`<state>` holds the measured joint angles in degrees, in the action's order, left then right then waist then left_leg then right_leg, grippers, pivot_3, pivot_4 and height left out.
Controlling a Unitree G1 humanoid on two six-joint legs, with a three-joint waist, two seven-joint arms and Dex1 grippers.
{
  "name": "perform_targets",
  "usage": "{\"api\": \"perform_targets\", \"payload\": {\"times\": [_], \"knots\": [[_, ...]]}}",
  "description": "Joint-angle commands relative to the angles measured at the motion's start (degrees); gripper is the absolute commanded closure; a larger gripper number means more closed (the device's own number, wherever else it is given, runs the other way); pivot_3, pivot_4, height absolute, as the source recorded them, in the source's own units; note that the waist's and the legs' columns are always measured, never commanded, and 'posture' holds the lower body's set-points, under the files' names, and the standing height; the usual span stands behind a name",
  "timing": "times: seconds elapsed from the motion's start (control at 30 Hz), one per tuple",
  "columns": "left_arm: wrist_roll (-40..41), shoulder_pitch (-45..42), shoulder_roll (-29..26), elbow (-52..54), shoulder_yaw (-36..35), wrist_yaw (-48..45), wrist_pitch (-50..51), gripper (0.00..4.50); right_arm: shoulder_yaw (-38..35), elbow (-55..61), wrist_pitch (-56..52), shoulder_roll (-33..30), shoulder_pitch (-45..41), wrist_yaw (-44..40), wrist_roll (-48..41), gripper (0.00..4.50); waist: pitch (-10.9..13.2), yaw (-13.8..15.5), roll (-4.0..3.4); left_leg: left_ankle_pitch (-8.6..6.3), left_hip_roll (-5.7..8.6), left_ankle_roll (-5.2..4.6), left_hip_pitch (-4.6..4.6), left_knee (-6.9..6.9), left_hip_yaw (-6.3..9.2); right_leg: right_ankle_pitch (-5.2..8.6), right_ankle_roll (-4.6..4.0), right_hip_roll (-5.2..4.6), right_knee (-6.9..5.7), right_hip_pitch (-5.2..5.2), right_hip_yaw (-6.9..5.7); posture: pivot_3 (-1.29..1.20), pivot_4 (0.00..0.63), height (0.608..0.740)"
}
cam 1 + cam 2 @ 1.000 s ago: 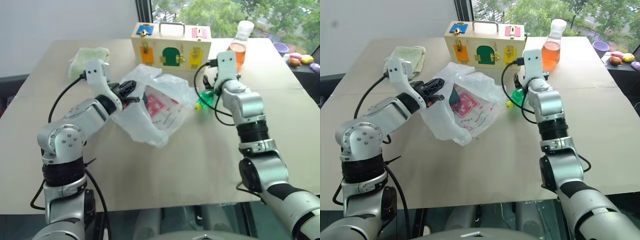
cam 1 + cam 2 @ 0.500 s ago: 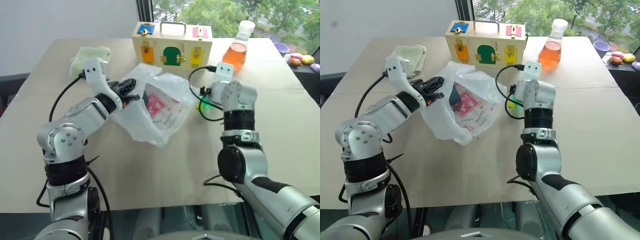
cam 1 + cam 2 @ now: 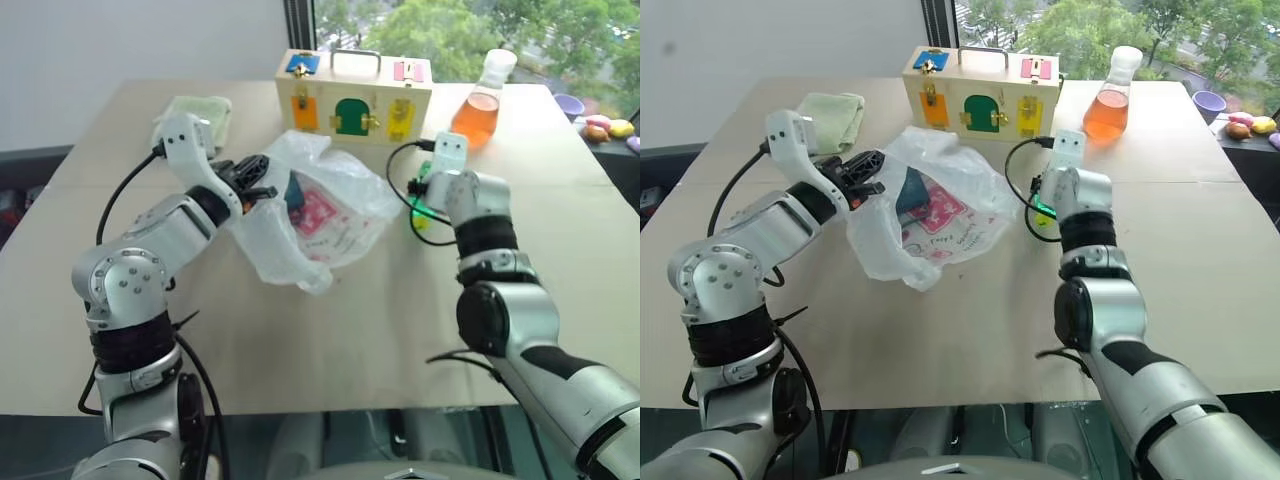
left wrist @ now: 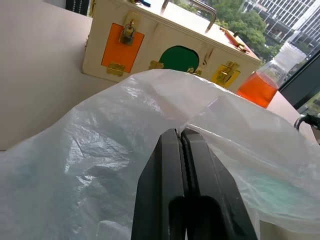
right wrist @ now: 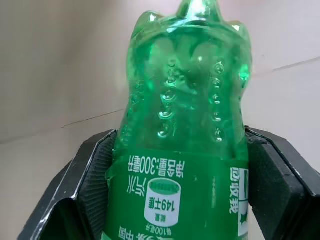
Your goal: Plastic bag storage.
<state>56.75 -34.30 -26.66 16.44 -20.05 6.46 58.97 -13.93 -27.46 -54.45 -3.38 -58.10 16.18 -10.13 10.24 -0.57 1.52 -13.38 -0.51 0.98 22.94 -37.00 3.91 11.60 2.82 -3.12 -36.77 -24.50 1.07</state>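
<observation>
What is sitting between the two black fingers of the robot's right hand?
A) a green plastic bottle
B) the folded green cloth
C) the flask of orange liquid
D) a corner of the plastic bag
A: the right wrist view shows the green plastic bottle filling the space between the right gripper's two black fingers, one at each side of it; the plastic bag is pinched by the left gripper instead.

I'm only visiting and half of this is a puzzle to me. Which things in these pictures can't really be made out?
- Dark object inside the plastic bag: head views, veiled by crinkled film.
- Green bottle: right wrist view, lower part cut off by the frame edge; head views, the right gripper hides most of it.
- Small things at the table's far right: too small to name.
- Wooden box: left wrist view, the bag covers a bit of its lower edge.
</observation>
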Motion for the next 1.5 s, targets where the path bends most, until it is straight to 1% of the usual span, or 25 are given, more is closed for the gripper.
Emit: {"api": "perform_targets", "payload": {"times": [0.03,0.07,0.1,0.17,0.2,0.27,0.37,0.43,0.47,0.5,0.57,0.67,0.73,0.8,0.9,0.97,1.0,1.03,1.07,1.13,1.2,1.27,1.33,1.4,1.5], "knots": [[1.58,-2.36,0.06,1.46,-1.77,0.67,0.10,4.50,1.01,20.05,-7.15,-5.58,7.17,-9.17,-4.73,1.37,0.03,0.27,-0.04,0.00,0.03,0.00,0.05,-0.04,0.07,0.00,0.00,-0.01,0.00,-0.01,-0.03,0.00,0.150,0.740],[1.74,-2.79,0.16,1.23,-1.83,0.71,0.27,4.50,0.65,25.61,-8.78,-6.97,9.33,-11.65,-6.82,1.37,0.05,0.30,-0.07,0.00,0.03,0.00,0.09,-0.05,0.11,0.00,0.00,-0.01,0.02,-0.02,-0.06,0.00,0.150,0.740],[1.92,-3.46,0.34,0.92,-1.83,0.81,0.44,4.50,-1.97,32.47,-12.19,-8.34,11.51,-15.40,-11.95,1.37,0.08,0.35,-0.13,0.00,0.03,0.00,0.13,-0.06,0.15,0.00,0.00,-0.01,0.04,-0.03,-0.09,0.00,0.150,0.740],[1.93,-4.78,-0.17,0.32,-1.46,-0.14,0.84,4.50,-11.45,42.05,-19.90,-8.22,13.85,-21.68,-25.66,1.37,0.18,-0.24,-0.28,0.00,0.02,0.00,0.25,-0.06,0.15,0.00,0.00,0.01,0.05,-0.19,-0.09,0.00,0.150,0.740],[1.91,-5.72,-0.73,-0.13,-1.34,-1.05,0.98,4.50,-15.12,45.98,-24.77,-9.74,15.23,-26.22,-33.16,1.37,0.22,-0.52,-0.34,0.00,0.01,0.00,0.32,-0.06,0.15,0.00,0.00,0.01,0.01,-0.25,-0.09,0.00,0.150,0.740],[2.99,-7.89,-1.88,-1.44,-1.68,-3.12,1.73,4.50,-19.29,52.34,-31.63,-13.11,17.66,-32.11,-44.12,1.37,0.34,-1.10,-0.54,0.00,-0.04,0.00,0.39,-0.06,0.16,0.00,-0.01,0.08,-0.02,-0.36,-0.09,0.00,0.150,0.740],[3.99,-10.16,-3.93,-2.35,-0.66,-7.16,3.13,4.50,-20.16,57.87,-36.25,-16.36,19.40,-35.59,-55.51,1.37,0.33,-1.85,-0.53,0.00,-0.08,-0.01,0.32,-0.01,0.16,0.02,-0.02,0.13,0.00,-0.33,-0.09,0.00,0.150,0.740],[4.63,-10.70,-5.12,-1.99,0.72,-10.07,4.27,4.50,-17.68,58.66,-36.96,-15.46,19.02,-34.40,-59.50,1.37,0.33,-2.11,-0.53,-0.01,-0.09,-0.01,-0.02,0.07,-0.08,0.03,0.00,0.14,-0.02,-0.16,0.13,0.00,0.150,0.740],[4.47,-10.73,-5.85,-1.74,1.58,-11.53,4.59,4.50,-15.85,57.69,-37.32,-13.39,18.26,-32.88,-60.05,1.37,0.33,-2.17,-0.53,-0.01,-0.09,-0.02,-0.07,0.08,-0.14,0.03,0.00,0.14,-0.03,-0.15,0.18,0.00,0.150,0.740],[4.42,-10.74,-6.40,-1.57,2.12,-12.59,4.97,4.50,-13.64,56.58,-37.32,-11.51,17.71,-31.51,-59.95,1.37,0.33,-2.21,-0.53,-0.01,-0.12,-0.02,-0.10,0.08,-0.21,0.04,0.02,0.17,-0.03,-0.15,0.26,0.00,0.150,0.740],[5.31,-10.67,-7.27,-1.15,2.30,-14.14,5.80,4.50,-6.75,54.17,-35.75,-8.70,16.94,-29.94,-55.95,1.37,0.33,-2.32,-0.53,0.00,-0.15,-0.02,-0.12,0.06,-0.23,0.04,0.03,0.21,-0.06,-0.16,0.30,0.00,0.150,0.740],[6.84,-10.07,-8.92,0.45,1.86,-15.99,7.08,4.50,6.56,45.61,-25.51,-6.76,15.35,-31.73,-44.71,1.37,0.33,-2.34,-0.53,0.01,-0.18,-0.02,-0.13,0.00,-0.22,0.05,0.05,0.26,-0.13,-0.18,0.30,0.00,0.150,0.740],[6.43,-9.31,-10.16,1.49,2.13,-17.02,7.27,4.50,11.55,39.35,-18.59,-6.08,13.47,-32.90,-38.62,1.37,0.33,-2.25,-0.52,0.01,-0.17,-0.02,-0.09,-0.05,-0.25,0.03,0.06,0.25,-0.13,-0.19,0.34,0.00,0.150,0.740],[5.53,-8.34,-11.40,2.59,2.67,-17.90,7.04,4.50,14.20,33.45,-12.78,-4.89,11.34,-33.92,-34.22,1.37,0.33,-2.00,-0.50,0.01,-0.16,-0.01,-0.06,-0.07,-0.27,0.02,0.04,0.24,-0.11,-0.20,0.34,0.00,0.150,0.740],[7.56,-5.27,-13.00,5.60,1.47,-18.37,8.30,4.50,17.49,11.51,10.14,1.44,1.64,-34.35,-21.59,1.37,0.35,-2.05,-0.47,0.01,-0.15,-0.01,0.00,-0.06,-0.31,0.02,0.03,0.24,-0.08,-0.27,0.38,0.00,0.150,0.740],[8.26,-4.22,-12.92,6.37,0.80,-17.59,8.36,4.50,18.77,-0.07,19.66,3.96,-2.87,-38.63,-17.38,1.37,0.37,-2.14,-0.43,0.01,-0.17,-0.01,0.01,-0.03,-0.35,0.02,0.03,0.25,-0.08,-0.34,0.41,0.00,0.150,0.740],[8.19,-3.90,-12.88,6.59,0.69,-17.27,8.18,4.50,18.50,-5.17,23.63,5.03,-4.73,-39.37,-15.68,1.37,0.37,-2.15,-0.42,0.01,-0.18,-0.01,0.02,0.00,-0.34,0.01,0.01,0.26,-0.08,-0.35,0.41,0.00,0.150,0.740],[8.15,-3.48,-12.75,6.83,0.61,-16.94,7.97,4.50,18.46,-9.42,26.56,5.85,-6.32,-40.71,-14.32,0.34,0.38,-2.13,-0.40,0.01,-0.19,0.00,0.01,0.06,-0.34,0.01,0.01,0.26,-0.06,-0.36,0.41,0.00,0.150,0.740],[8.16,-3.05,-12.56,7.05,0.53,-16.58,7.77,4.50,18.44,-12.27,28.75,6.39,-7.38,-42.13,-13.22,0.03,0.37,-2.07,-0.40,0.01,-0.19,0.00,0.01,0.11,-0.32,0.01,0.00,0.26,-0.05,-0.36,0.39,0.00,0.150,0.740],[7.87,-2.29,-11.92,7.44,0.37,-15.66,7.10,4.50,18.43,-14.89,32.33,6.70,-8.24,-44.31,-11.42,0.03,0.37,-1.94,-0.39,0.00,-0.18,0.02,0.01,0.20,-0.34,0.01,-0.01,0.23,0.01,-0.36,0.40,0.00,0.150,0.740],[7.90,-1.84,-11.37,7.32,0.23,-15.07,6.59,4.50,19.01,-13.70,34.21,6.05,-7.23,-45.67,-9.49,0.03,0.37,-1.64,-0.39,0.00,-0.14,0.04,0.05,0.27,-0.32,0.01,-0.01,0.16,0.06,-0.36,0.37,0.00,0.150,0.740],[7.16,-1.24,-11.13,7.12,0.50,-14.98,5.80,4.50,20.98,-8.31,34.50,4.35,-3.96,-47.97,-7.53,0.03,0.36,-1.52,-0.37,0.00,-0.09,0.04,0.11,0.28,-0.30,0.01,0.00,0.10,0.12,-0.37,0.33,0.00,0.150,0.740],[5.88,-1.04,-10.29,6.11,0.72,-14.35,4.53,4.50,22.08,4.43,30.52,1.35,2.64,-50.37,-8.77,0.03,0.34,-1.31,-0.33,0.00,-0.09,0.04,0.11,0.28,-0.26,0.01,0.00,0.09,0.13,-0.36,0.29,0.00,0.150,0.740],[4.24,-1.09,-9.61,5.17,1.20,-14.38,2.90,4.50,23.37,18.80,24.87,-3.64,9.26,-54.64,-11.81,0.03,0.34,-1.19,-0.33,0.00,-0.08,0.04,0.12,0.30,-0.19,0.01,0.00,0.08,0.15,-0.34,0.22,0.00,0.150,0.740],[0.54,-1.07,-8.30,3.77,2.54,-15.98,-1.12,4.50,22.59,40.31,14.52,-11.41,17.64,-55.25,-17.15,0.03,0.35,-1.11,-0.35,0.00,-0.08,0.04,0.13,0.28,-0.19,0.01,0.00,0.07,0.12,-0.36,0.21,0.00,0.150,0.740]]}}
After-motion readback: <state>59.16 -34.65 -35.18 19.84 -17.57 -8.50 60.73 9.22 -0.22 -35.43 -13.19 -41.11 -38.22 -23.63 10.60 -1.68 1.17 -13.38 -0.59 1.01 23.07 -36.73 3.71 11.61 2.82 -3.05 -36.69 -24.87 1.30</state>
